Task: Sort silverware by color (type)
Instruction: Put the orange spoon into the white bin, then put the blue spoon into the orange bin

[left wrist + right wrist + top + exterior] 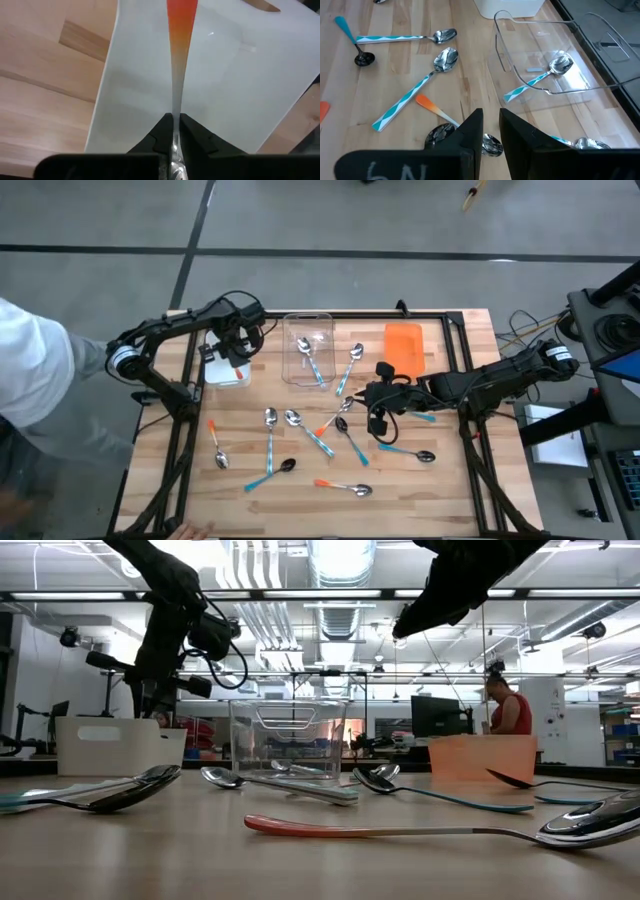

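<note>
Above the white bin (220,85), your left pincer (174,131) clamps an orange-handled spoon (179,60) — while your right pincer (491,131), fingers narrowly parted and apparently empty, hovers mid-table over scattered spoons (300,430) — one lies in the clear bin (600,75).

left end effector (176,131): clamped, raised | right end effector (491,131): fingers slightly apart, raised

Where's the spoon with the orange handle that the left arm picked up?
In the high view it is at the table's back left, held in the left gripper above the white bin; the orange-handled spoon hangs handle-down over the bin.
</note>
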